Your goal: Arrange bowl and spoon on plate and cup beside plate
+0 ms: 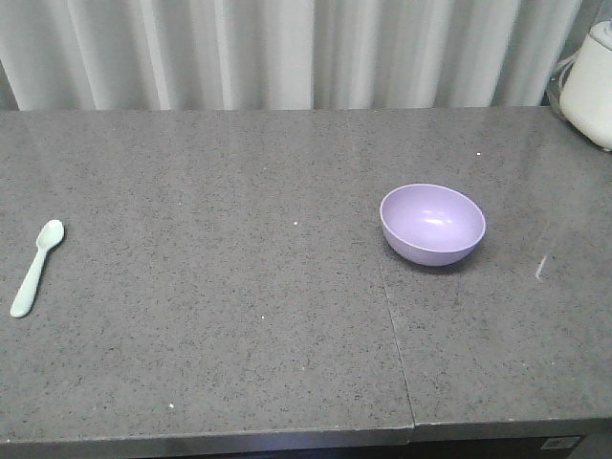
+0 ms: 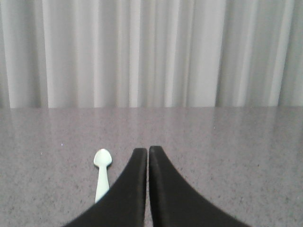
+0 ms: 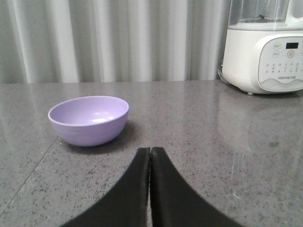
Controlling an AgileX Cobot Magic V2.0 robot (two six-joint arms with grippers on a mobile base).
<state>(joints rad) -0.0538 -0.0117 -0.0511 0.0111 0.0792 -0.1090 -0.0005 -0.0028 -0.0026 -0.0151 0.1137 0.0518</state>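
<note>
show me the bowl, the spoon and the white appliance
bowl [image 1: 432,222]: front view, on its glossy inside floor
spoon [image 1: 32,277]: front view, on the middle of the handle
white appliance [image 3: 265,56]: right wrist view, on its control panel

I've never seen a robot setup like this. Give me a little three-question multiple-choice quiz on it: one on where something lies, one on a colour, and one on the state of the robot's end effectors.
1. Where does the spoon lie compared with the bowl?
A. Inside it
B. Far to its left, apart from it
C. Leaning on its rim

2. What colour is the bowl?
A. Red
B. Black
C. Lilac

3. In what state are the left end effector and the right end effector?
A. Shut, holding nothing
B. Wide open
C. Shut on the spoon

Answers:
1 B: the front view shows a long stretch of bare grey counter between them.
2 C: the front and right wrist views both show it pale purple.
3 A: each wrist view shows the black jaws pressed together with nothing between them.
</note>
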